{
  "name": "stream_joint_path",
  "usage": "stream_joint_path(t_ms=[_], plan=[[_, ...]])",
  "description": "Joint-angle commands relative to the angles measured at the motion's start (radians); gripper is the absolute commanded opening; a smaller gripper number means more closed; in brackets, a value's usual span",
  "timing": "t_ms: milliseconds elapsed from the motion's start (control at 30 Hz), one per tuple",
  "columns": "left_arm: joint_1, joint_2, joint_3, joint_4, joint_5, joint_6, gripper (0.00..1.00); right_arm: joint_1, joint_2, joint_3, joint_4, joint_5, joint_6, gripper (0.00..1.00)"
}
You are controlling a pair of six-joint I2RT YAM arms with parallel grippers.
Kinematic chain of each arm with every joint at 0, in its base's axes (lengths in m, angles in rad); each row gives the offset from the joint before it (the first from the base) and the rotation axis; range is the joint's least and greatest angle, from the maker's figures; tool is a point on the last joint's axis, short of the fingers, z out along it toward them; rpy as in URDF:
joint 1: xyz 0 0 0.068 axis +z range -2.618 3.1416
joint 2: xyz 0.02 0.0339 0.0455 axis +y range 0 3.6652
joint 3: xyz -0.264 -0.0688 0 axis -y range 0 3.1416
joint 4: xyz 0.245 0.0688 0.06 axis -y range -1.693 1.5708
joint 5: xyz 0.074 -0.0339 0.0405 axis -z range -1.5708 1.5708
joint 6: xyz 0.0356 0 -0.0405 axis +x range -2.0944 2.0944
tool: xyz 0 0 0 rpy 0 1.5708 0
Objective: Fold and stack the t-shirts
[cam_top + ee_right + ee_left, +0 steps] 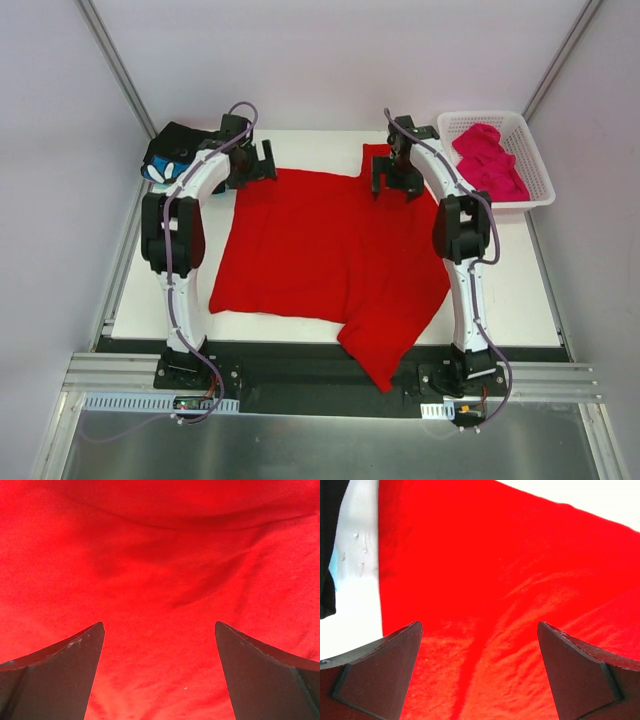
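Left hand point(479, 624) and right hand point(159, 623) both gape wide over soft, wrinkled red t-shirt point(330, 250).

flowered shirt point(168, 150) partly behind left arm point(185, 215), red shirt point(320, 250) cropped in wrist views

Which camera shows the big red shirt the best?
The top external view. There the red t-shirt lies spread across the table, nearly all of it in sight, one corner hanging over the near edge. The left wrist view shows only two edges of it; the right wrist view shows just wrinkled red cloth.
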State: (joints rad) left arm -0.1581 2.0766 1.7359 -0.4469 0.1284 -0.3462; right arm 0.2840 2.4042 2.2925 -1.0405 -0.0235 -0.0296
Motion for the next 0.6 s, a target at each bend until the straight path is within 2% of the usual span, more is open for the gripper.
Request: stream_joint_path(t_ms=[0,233,333,433,567], plan=[[-0.012,0.046,0.042,-0.114,-0.075,0.049,0.99,-0.035,0.012,-0.002,-0.055,0.091,0.020,0.96],[-0.014,0.115,0.062,-0.121,-0.079,0.058,0.99,-0.091,0.026,-0.077,-0.021,0.094,0.014,0.96],[-0.015,0.160,0.102,-0.133,-0.047,0.052,0.99,-0.115,0.045,-0.076,-0.029,0.096,0.007,0.96],[-0.018,0.197,0.131,-0.148,-0.041,0.041,0.99,-0.127,0.055,-0.074,-0.029,0.091,0.000,0.89],[-0.018,0.241,0.166,-0.162,-0.023,0.021,0.99,-0.143,0.081,-0.024,-0.035,0.085,-0.009,0.91]])
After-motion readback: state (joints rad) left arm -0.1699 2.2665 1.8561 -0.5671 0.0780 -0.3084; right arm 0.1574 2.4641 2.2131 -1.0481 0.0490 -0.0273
